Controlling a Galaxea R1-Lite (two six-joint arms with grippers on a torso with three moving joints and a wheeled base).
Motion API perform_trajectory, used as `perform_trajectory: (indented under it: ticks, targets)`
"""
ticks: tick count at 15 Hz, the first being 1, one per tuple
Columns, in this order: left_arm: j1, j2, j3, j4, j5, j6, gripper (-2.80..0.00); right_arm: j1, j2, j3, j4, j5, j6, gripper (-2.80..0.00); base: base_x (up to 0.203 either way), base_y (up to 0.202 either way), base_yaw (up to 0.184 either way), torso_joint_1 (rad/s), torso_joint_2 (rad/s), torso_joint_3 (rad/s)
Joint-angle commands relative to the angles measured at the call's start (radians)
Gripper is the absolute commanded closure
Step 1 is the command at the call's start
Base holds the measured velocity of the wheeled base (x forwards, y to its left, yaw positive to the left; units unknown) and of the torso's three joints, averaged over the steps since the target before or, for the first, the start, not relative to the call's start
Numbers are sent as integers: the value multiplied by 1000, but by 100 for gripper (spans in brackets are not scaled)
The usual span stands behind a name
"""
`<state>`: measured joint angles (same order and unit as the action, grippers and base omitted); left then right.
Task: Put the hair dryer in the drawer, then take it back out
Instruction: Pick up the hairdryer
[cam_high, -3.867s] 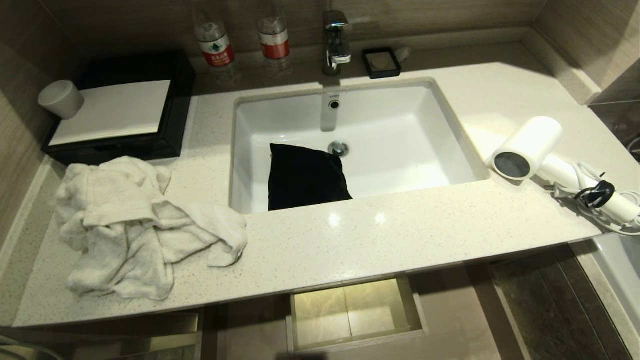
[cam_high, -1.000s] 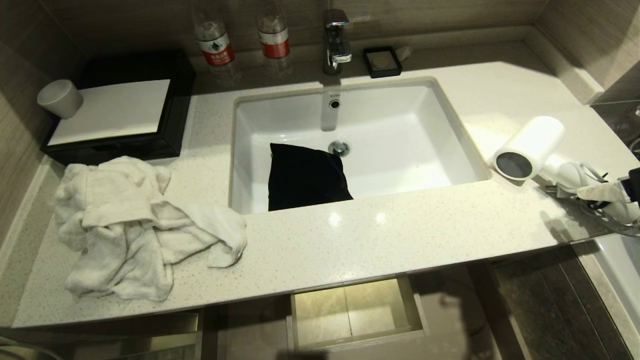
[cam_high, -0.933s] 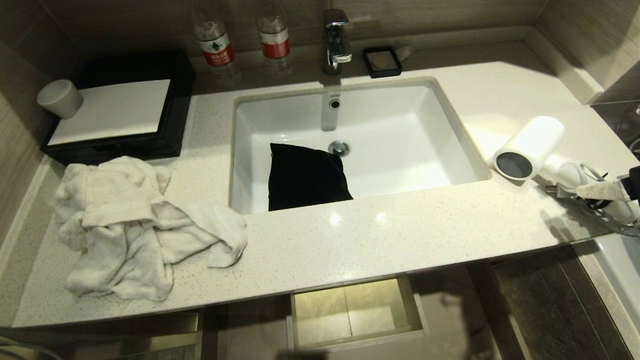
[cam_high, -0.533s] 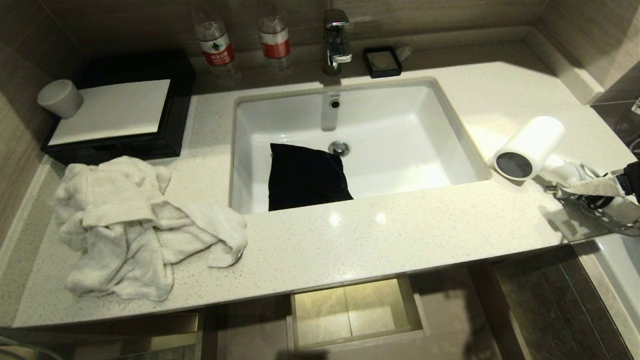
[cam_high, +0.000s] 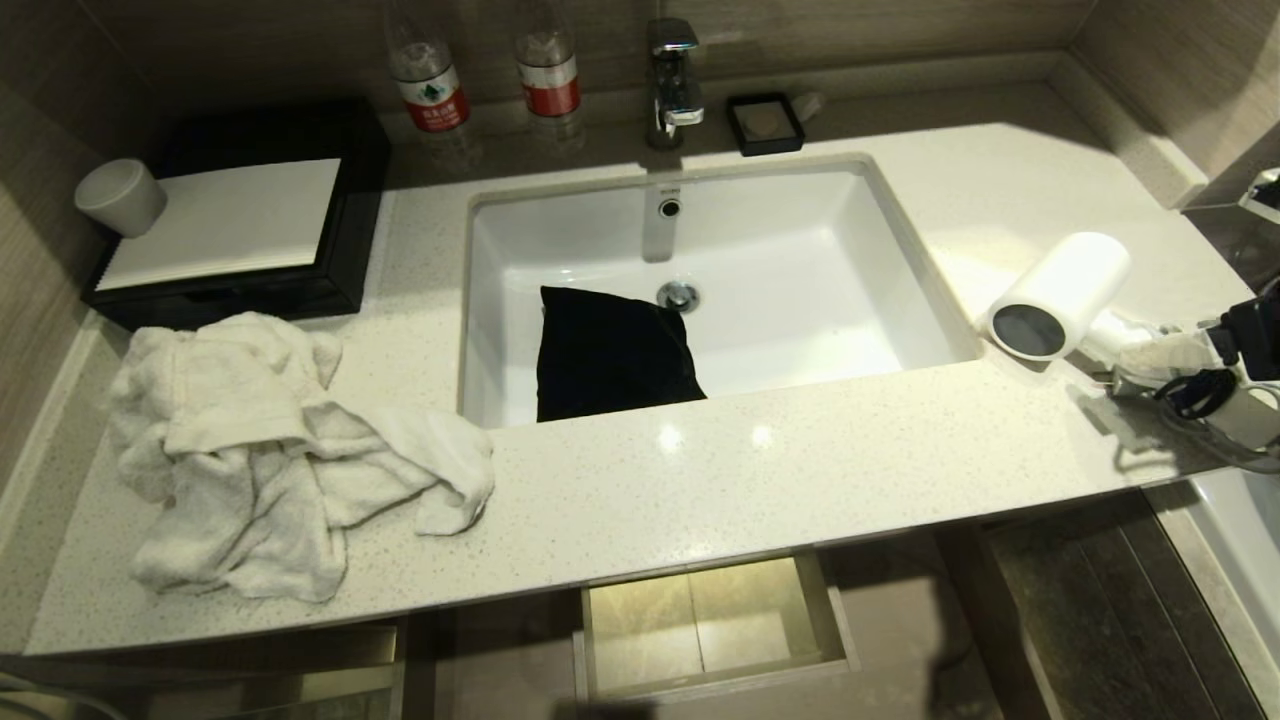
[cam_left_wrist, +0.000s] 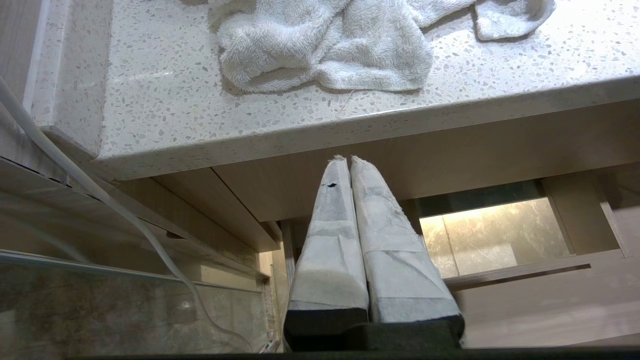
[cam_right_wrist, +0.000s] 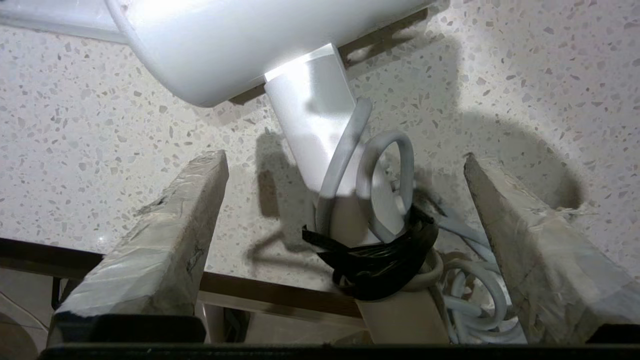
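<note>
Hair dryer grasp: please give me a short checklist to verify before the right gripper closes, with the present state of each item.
1. Right gripper open: ok.
2. Hair dryer handle between its fingers: ok.
3. Cord clear of the grip line: not ok, it loops over the handle.
4. Drawer open to receive it: ok.
5. Fingers low enough around the handle: cannot tell.
6. Left gripper out of the way, in front of the counter's edge: ok.

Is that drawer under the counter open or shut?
Open. The drawer is pulled out beyond the counter's front edge, so its lit inside shows from above. Nothing shows in the visible part.
</note>
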<state>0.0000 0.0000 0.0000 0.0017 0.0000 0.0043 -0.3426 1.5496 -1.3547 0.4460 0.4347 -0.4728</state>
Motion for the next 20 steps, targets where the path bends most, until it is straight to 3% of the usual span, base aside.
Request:
perform_trajectory:
  ticks: [1, 7, 10, 20]
  targets:
    - [0, 0, 1, 0, 0, 0, 0, -1, 44, -21, 2, 8, -1, -280, 0, 0, 0, 0, 0, 0]
    - [0, 0, 2, 0, 0, 0, 0, 0, 106, -75, 2, 41, -9, -280, 0, 0, 0, 0, 0, 0]
    - [0, 0, 0, 0, 0, 0, 0, 0, 140, -98, 2, 63, -52, -280, 0, 0, 0, 0, 0, 0]
    - [0, 0, 1, 0, 0, 0, 0, 0, 185, -137, 4, 70, -67, -280, 0, 0, 0, 0, 0, 0]
